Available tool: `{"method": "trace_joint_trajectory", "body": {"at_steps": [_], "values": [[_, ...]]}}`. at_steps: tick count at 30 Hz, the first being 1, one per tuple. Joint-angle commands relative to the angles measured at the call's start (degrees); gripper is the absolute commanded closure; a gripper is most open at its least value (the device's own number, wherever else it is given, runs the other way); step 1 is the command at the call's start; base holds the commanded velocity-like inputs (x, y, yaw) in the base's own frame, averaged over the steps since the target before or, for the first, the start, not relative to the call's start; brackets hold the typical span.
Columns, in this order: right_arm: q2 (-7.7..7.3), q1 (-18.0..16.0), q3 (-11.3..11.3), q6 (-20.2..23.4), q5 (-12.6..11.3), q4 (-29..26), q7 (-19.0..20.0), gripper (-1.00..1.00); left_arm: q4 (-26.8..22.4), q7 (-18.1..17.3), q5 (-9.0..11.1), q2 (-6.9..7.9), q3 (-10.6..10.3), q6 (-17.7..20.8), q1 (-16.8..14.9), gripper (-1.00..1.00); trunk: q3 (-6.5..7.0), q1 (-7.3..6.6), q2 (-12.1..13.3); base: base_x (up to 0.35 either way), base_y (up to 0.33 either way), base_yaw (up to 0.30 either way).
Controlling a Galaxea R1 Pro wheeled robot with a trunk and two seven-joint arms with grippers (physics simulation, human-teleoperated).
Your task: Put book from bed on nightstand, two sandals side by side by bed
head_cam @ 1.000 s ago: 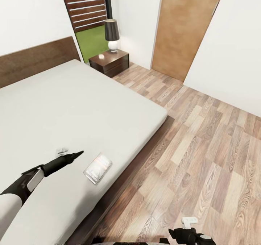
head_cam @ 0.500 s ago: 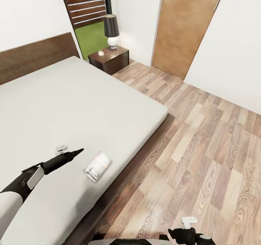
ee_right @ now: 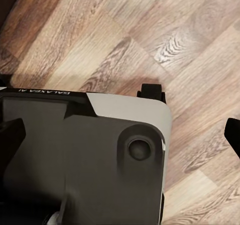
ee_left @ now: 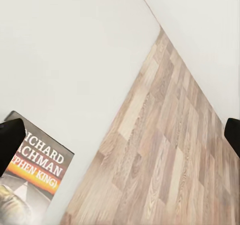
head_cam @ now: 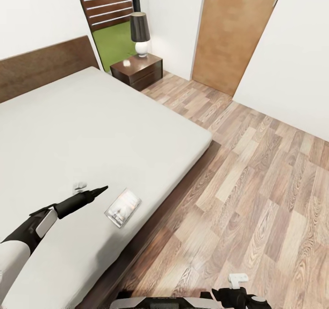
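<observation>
On bed (head_cam: 91, 121): book (head_cam: 123, 207) flat near edge (cover up); left gripper (head_cam: 101, 189) fingers apart beside it; right gripper fingers apart.

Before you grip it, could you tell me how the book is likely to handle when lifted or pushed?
The book looks a thin paperback, so probably light and a bit floppy. It lies flat on the soft-looking bed near its edge, so the left gripper may struggle to get a finger under it. Its cover looks glossy in the head view; a push might slide it toward the floor.
</observation>
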Motion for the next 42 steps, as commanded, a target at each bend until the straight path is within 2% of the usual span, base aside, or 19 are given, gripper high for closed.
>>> {"method": "trace_joint_trajectory", "body": {"at_steps": [1, 10, 31, 42], "values": [[0.04, 0.0, -0.5, 0.2, 0.4, -0.1, 0.4, -1.00, 0.0, -0.4, 0.6, 0.07, -0.3, 0.6, -0.1, -1.00, -0.16, 0.03, -0.1, 0.000, 0.000, 0.000], [-0.01, 0.0, -0.5, 0.2, 0.4, -0.2, 0.5, -1.00, 0.1, -1.6, 0.4, 0.06, -0.6, 0.5, -0.1, -1.00, -0.84, 0.03, -0.1, 0.000, 0.000, 0.000], [-0.03, 0.0, -0.5, 0.2, 0.4, -0.1, 0.4, -1.00, 0.0, -1.8, 0.8, 0.54, -0.2, 0.6, -0.2, -1.00, -2.49, 0.03, -0.1, 0.000, 0.000, 0.000], [-0.03, 0.0, -0.5, 0.2, 0.4, -0.2, 0.4, -1.00, -1.0, -4.9, 0.8, 0.91, -0.1, 1.0, -0.2, -1.00, -3.39, 0.03, -0.1, 0.000, 0.000, 0.000]]}}
